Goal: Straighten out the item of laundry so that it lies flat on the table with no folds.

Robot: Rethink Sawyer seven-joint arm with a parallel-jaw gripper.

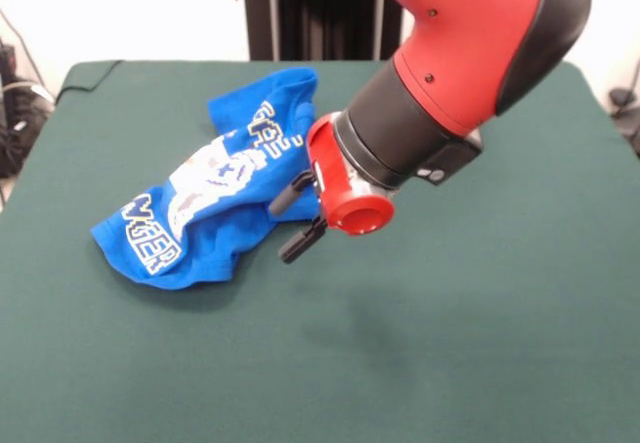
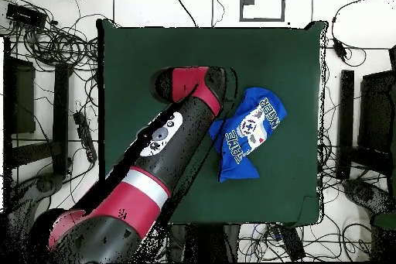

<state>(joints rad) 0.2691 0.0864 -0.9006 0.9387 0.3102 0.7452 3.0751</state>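
The blue T-shirt (image 1: 205, 198) lies crumpled and folded over itself on the green table (image 1: 480, 313), left of centre, with white lettering and the controller print partly showing. My gripper (image 1: 283, 229) points left at the shirt's right edge, low over the table. Its two black fingers (image 1: 300, 241) stand apart with nothing between them. In the overhead view the shirt (image 2: 247, 131) lies right of the arm's wrist (image 2: 193, 90), which hides the fingers.
The red and black arm (image 1: 450, 73) comes down from the upper right of the front view. Cables and stands (image 2: 46, 44) surround the table (image 2: 131, 60) on the floor.
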